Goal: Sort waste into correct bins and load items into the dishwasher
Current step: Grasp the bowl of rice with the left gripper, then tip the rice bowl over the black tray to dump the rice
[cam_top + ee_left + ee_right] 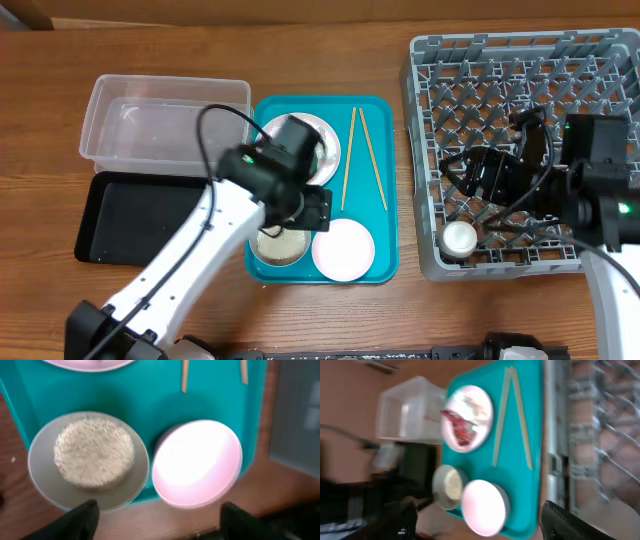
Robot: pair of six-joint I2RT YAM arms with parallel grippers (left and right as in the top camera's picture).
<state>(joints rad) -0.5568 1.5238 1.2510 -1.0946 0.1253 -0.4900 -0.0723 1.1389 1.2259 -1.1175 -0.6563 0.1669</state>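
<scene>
A plate with the red wrapper sits at the back of the teal tray, half hidden under my left arm. A grey bowl holds a mound of rice. The white bowl sits right of it. Two chopsticks lie on the tray. The small white cup stands in the grey dish rack. My left gripper is open and empty above the rice bowl and white bowl. My right gripper is open and empty over the rack.
The clear tub stands at the back left, with the black tray in front of it. The rack's left wall runs next to the teal tray. The right wrist view is blurred.
</scene>
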